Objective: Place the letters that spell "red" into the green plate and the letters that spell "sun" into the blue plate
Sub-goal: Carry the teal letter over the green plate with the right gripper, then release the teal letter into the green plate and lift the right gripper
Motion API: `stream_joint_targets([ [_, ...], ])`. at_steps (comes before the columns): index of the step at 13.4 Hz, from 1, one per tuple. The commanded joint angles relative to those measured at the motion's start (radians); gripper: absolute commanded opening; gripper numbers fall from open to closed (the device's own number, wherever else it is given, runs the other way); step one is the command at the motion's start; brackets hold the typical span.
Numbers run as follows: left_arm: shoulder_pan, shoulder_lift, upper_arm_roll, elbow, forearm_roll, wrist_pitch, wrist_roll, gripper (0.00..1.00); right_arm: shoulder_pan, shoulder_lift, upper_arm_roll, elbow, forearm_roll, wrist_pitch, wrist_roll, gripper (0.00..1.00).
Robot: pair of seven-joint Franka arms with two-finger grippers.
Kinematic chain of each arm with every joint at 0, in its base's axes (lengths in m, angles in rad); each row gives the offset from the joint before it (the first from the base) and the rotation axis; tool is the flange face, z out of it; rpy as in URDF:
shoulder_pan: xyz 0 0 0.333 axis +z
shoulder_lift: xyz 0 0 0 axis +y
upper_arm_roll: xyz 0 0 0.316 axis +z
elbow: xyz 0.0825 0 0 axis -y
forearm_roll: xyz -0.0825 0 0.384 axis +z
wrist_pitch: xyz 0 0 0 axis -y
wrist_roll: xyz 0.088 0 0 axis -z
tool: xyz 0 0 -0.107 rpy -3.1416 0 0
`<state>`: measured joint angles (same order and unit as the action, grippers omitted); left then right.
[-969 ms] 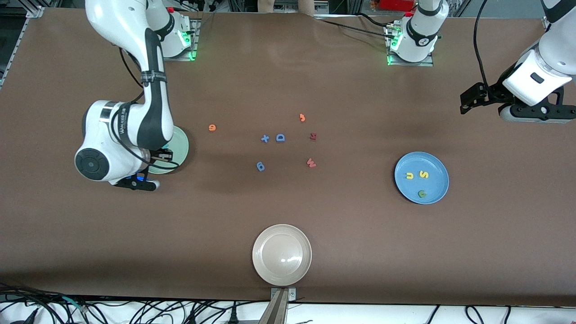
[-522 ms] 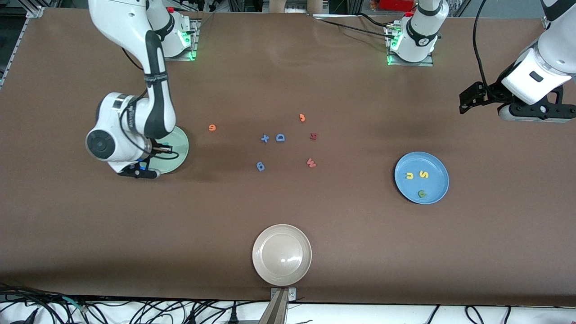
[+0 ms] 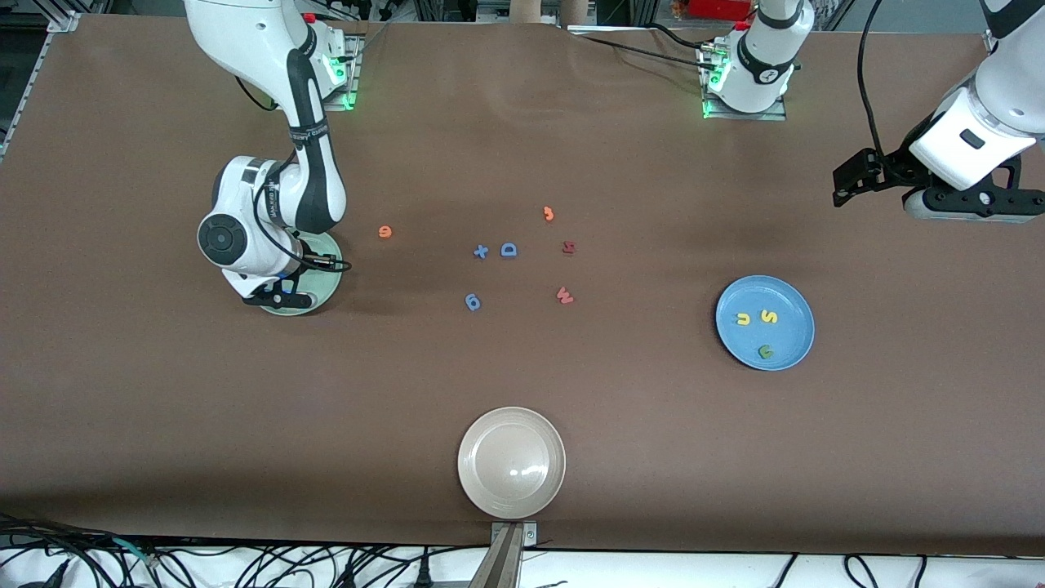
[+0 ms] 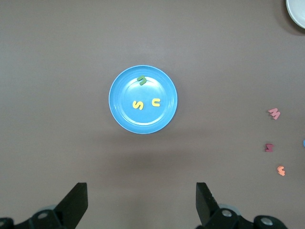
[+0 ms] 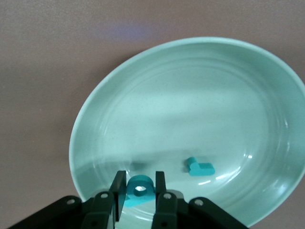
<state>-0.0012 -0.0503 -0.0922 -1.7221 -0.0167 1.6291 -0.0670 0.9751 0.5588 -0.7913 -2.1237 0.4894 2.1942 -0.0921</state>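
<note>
Over the green plate (image 5: 190, 95) — right gripper (image 5: 138, 191) clamping "d" (image 5: 139, 190); left gripper (image 4: 141, 205) waits.

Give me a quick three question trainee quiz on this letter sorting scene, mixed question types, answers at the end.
1. True or false: the blue plate holds the yellow "s", yellow "u" and green "n".
2. What does the right hand grip over the green plate? A) teal "d" B) orange "e" C) red letter
3. Fill in: the teal "r" lies in the ____ plate.

Key: 1 true; 2 A; 3 green.
</note>
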Motion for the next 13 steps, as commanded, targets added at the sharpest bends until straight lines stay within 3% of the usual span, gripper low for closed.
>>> stream_joint_targets([
  [1, 0.006, 0.012, -0.003, 0.027, -0.029, -0.012, -0.002, 1.0, 0.004, -0.007, -0.003, -0.013, 0.021, 0.021, -0.031, 0.56],
  [3, 0.006, 0.012, -0.003, 0.026, -0.029, -0.014, -0.001, 1.0, 0.004, -0.01, -0.006, -0.007, 0.024, 0.019, -0.031, 0.98],
  [6, 0.006, 0.012, -0.003, 0.026, -0.029, -0.014, -0.001, 1.0, 0.002, -0.031, -0.032, 0.036, 0.023, -0.02, -0.021, 0.99],
  [13, 0.006, 0.012, -0.003, 0.027, -0.029, -0.02, -0.001, 1.0, 0.011, -0.051, -0.183, 0.283, 0.023, -0.444, 0.023, 0.99],
])
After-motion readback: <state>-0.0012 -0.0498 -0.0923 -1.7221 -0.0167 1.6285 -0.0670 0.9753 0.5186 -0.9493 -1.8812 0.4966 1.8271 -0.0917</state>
